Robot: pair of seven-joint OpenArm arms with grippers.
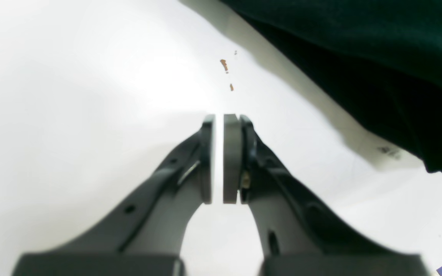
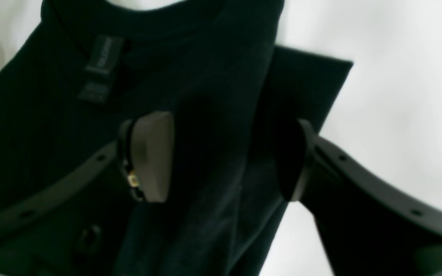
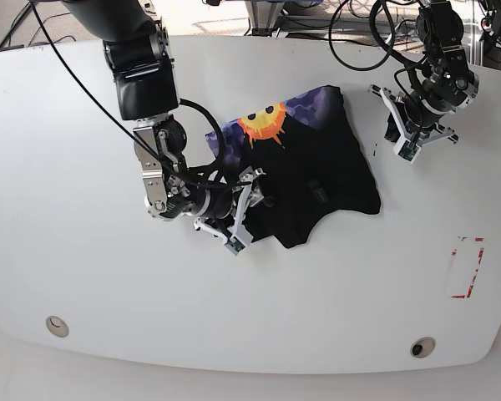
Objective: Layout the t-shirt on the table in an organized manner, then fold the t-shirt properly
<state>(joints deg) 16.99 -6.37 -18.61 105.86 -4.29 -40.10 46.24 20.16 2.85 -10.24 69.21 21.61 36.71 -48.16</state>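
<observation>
The t-shirt [image 3: 317, 180] lies bunched in a rough heap near the middle of the tabletop [image 3: 83, 267], its sun print facing up at the far side, the collar region turned toward the near right. It is not laid out; the spreading step is in hand.

The right end effector [image 2: 225, 157] stands partly open, its pads either side of a raised fold of black cloth just below the collar label [image 2: 100, 69]. Whether the pads [image 2: 152, 153] already press the cloth cannot be told. The left end effector [image 1: 219, 157] is closed on nothing, pads all but touching, held over bare tabletop just beside the shirt's edge.

Judgement: to do this step well, the right end effector should close on a single layer near the collar or shoulder seam, not on the doubled fold, then draw outward while the left takes the opposite edge.

The right wrist view alone shows the label clearly and the fold between the jaws. The base view alone shows the print's sun, the red dashed mark [image 3: 468, 267] and the heap's full outline. The left wrist view alone confirms the empty grip.
</observation>
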